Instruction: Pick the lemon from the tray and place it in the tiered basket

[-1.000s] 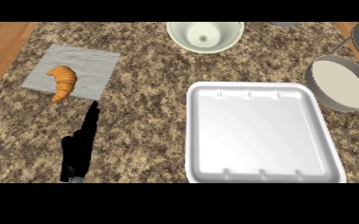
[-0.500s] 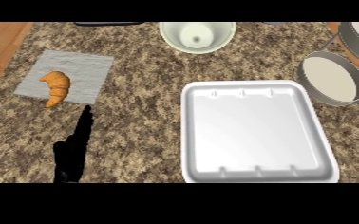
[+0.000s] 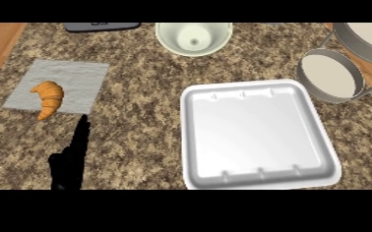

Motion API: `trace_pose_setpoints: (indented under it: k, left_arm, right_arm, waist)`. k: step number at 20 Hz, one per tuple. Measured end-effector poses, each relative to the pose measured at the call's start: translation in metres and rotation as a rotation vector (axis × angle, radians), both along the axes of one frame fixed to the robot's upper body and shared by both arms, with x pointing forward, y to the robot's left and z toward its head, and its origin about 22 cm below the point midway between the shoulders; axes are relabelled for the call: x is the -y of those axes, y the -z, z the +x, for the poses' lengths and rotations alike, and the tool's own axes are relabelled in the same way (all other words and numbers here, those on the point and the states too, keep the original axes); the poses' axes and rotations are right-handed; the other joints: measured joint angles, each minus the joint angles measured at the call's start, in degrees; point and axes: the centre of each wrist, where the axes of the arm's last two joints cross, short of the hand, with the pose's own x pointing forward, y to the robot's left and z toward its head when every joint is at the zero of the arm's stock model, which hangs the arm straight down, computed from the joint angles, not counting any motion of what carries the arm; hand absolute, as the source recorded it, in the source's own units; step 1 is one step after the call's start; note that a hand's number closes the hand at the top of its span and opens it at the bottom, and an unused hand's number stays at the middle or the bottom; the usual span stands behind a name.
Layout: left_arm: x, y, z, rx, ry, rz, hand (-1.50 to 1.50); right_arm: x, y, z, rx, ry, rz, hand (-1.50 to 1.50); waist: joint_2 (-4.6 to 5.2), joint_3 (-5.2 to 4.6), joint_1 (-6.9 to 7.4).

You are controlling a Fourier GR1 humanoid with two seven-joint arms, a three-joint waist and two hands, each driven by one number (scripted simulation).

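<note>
A white tray (image 3: 258, 132) lies on the counter at right of centre, and nothing lies in it. No lemon shows anywhere in the head view. The tiered basket (image 3: 333, 74) sits at the right edge, its round grey tiers with pale bottoms partly cut off by the view. My left hand (image 3: 71, 161) stands at the lower left with its fingers straight and pointing away from me, holding nothing. It is well left of the tray. My right hand does not show.
A croissant (image 3: 48, 98) lies on a grey cloth (image 3: 59, 86) at the left, just beyond my left hand's fingertips. A white bowl (image 3: 193, 38) stands at the back centre. A dark flat object (image 3: 100, 26) sits at the back left.
The whole scene has shifted slightly left and tilted in the view, its left side lower and its right side higher. More of the basket's tiers and the dark object at the back now show. My left hand stays open.
</note>
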Motion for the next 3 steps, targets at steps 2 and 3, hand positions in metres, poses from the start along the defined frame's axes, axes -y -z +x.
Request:
trace_pose_setpoints:
  k: [2,3]
  left_arm:
    - [-0.001,0.001,-0.001,-0.005,-0.009,-0.003,0.00]
    - [-0.003,0.001,-0.003,-0.003,-0.013,-0.001,0.00]
  right_arm:
    - [-0.011,0.002,-0.025,0.000,-0.020,0.000,-1.50]
    - [-0.015,0.005,-0.037,-0.005,-0.033,0.000,-1.50]
  waist:
    - [-0.08,0.02,-0.46]
    - [-0.14,0.03,-0.66]
